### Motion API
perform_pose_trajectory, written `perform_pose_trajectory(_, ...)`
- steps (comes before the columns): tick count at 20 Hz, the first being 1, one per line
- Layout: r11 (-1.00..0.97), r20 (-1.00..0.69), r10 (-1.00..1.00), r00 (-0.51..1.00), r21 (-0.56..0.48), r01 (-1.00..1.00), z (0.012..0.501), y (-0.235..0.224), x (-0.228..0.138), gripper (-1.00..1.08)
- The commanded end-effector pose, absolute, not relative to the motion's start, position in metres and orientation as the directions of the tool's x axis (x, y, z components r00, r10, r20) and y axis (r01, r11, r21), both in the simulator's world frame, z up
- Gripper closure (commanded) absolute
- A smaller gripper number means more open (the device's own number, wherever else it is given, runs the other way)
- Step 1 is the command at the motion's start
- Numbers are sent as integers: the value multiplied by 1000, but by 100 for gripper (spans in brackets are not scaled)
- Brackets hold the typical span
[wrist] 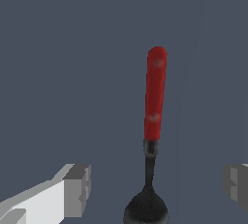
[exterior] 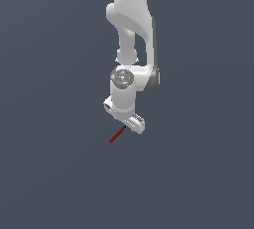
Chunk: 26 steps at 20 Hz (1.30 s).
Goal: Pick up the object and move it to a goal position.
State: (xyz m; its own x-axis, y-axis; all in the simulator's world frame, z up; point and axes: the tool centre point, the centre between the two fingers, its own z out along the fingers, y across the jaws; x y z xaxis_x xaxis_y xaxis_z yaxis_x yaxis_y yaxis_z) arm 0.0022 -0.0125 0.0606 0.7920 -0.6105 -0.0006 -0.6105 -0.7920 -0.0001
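One white robot arm hangs down the centre of the exterior view over a plain dark grey-blue tabletop [exterior: 54, 173], its gripper [exterior: 125, 120] just below mid-frame. Beneath it lies the slim red-handled tool with a thin dark shaft [exterior: 116, 135], its red end slanting toward the lower left of the frame and its dark end under the gripper. In the wrist view the tool [wrist: 155, 97] stands in the middle, red handle above, rounded black head at the bottom edge. Grey fingertips [wrist: 77, 189] sit well apart on either side, released, touching nothing.
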Motion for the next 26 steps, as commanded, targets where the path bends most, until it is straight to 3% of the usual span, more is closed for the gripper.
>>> perform_pose_trajectory(1, -792, -1, -611, 792, 0, -611, 58, -12, 2, -92)
perform_pose_trajectory(16, -789, 0, -615, 789, 0, -615, 10, -13, 2, -92)
perform_pose_trajectory(17, -789, 0, -615, 789, 0, -615, 10, -13, 2, 108)
perform_pose_trajectory(26, -789, 0, -615, 789, 0, -615, 10, -13, 2, 108)
